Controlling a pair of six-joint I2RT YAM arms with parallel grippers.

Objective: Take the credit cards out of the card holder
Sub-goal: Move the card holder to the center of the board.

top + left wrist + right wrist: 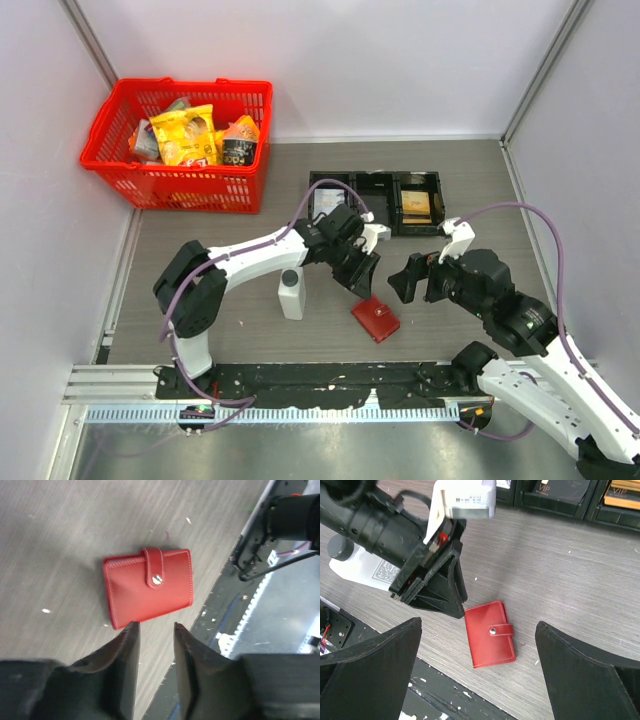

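The card holder is a small red wallet lying flat on the table, folded closed with its tab snapped. It also shows in the left wrist view and the right wrist view. No credit cards show; the closed wallet hides its inside. My left gripper hovers just beyond the wallet's far-left edge, its jaws a little apart and empty. My right gripper hangs to the wallet's right and above it, jaws wide open and empty.
A white bottle stands left of the wallet, beside the left arm. A black three-compartment tray holding cards sits at the back. A red basket of snacks is at the back left. A black rail runs along the near edge.
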